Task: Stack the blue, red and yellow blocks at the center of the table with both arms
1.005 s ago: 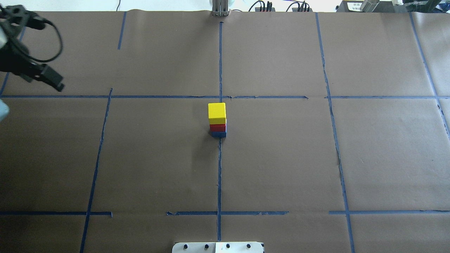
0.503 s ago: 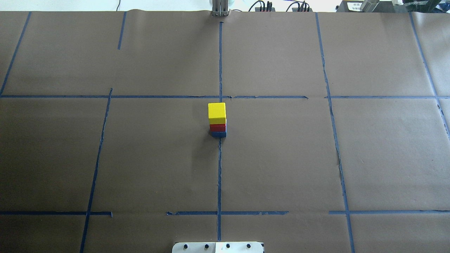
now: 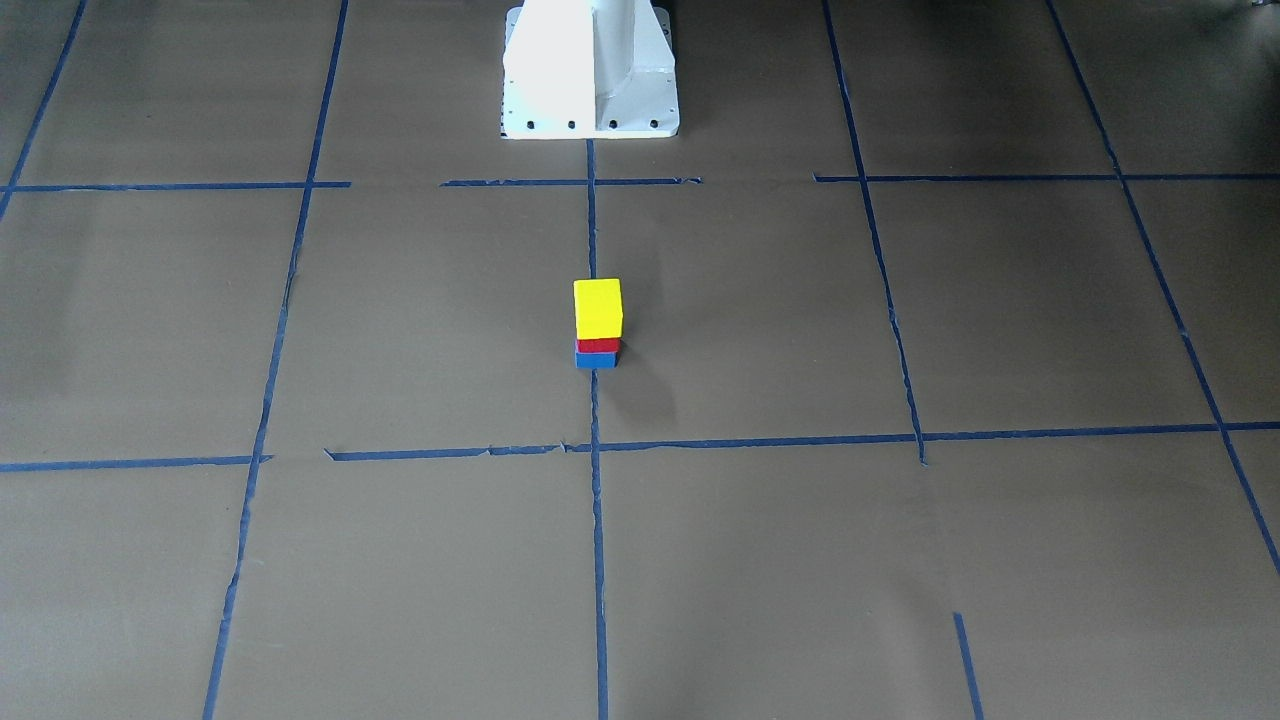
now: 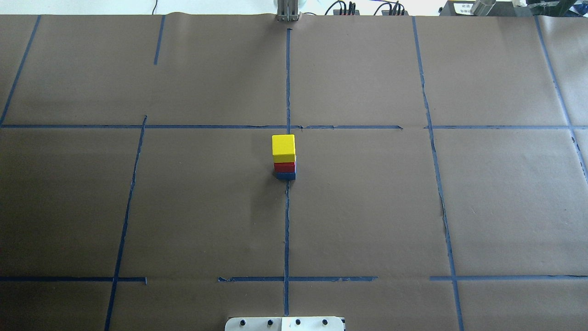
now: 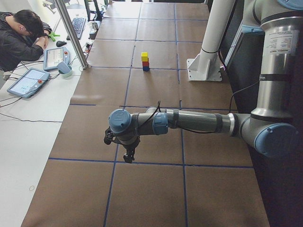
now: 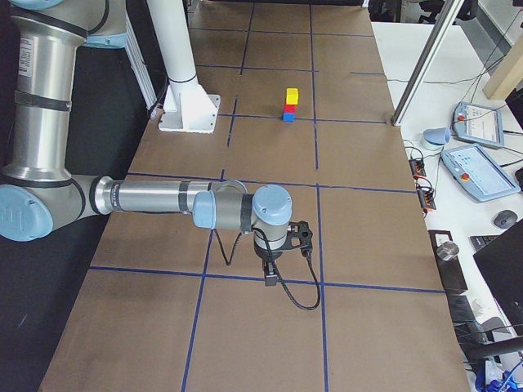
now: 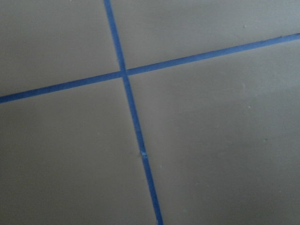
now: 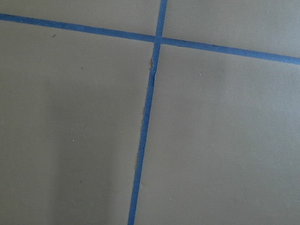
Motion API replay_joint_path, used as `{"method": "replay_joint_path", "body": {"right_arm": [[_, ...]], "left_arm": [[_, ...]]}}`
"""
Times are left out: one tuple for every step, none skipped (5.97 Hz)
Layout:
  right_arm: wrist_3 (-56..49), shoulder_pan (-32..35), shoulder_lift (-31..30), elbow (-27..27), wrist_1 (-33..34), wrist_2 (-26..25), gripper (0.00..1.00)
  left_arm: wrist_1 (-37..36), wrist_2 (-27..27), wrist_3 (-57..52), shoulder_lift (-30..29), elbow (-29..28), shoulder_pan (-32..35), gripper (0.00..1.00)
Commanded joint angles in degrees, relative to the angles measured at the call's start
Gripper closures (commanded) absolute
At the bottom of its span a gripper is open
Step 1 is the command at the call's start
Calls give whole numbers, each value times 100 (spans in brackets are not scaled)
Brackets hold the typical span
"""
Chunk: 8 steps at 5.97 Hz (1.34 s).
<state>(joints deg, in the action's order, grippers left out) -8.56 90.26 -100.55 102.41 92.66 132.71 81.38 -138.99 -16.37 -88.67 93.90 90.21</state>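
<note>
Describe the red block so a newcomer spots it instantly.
From the white pedestal on the brown table, follow the centre tape line out to the small three-block stack. The red block is its middle layer, under the yellow block and resting on the blue block.

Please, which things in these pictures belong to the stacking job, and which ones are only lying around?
Belong to the job:
yellow block on top of red block on top of blue block; table; left arm; right arm.

Only lying around:
white pedestal base; tablet; keyboard; a seated person.
</note>
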Motion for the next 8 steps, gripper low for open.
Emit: {"method": "replay_joint_path", "body": {"right_arm": [[13,0,-17,-1,6,9,0],[13,0,-26,-19,-3,9,0],[13,0,-35,-19,6,9,0],[4,0,-87,-28,-3,18,0],[4,0,-97,-28,-3,18,0],[4,0,-105,-28,6,18,0],[4,-9,-114,-45,-3,27,0],[4,-9,-114,-63,6,18,0]], "left_arm": [[54,1128,2,70,40,41,0],[62,1102,2,70,75,41,0],[1,737,2,148,76,49,0],[-8,690,19,140,58,41,0],[-8,680,20,149,137,49,0],[27,689,2,314,207,32,0],[1,672,-15,359,295,40,0],[18,663,-24,386,304,32,0]]}}
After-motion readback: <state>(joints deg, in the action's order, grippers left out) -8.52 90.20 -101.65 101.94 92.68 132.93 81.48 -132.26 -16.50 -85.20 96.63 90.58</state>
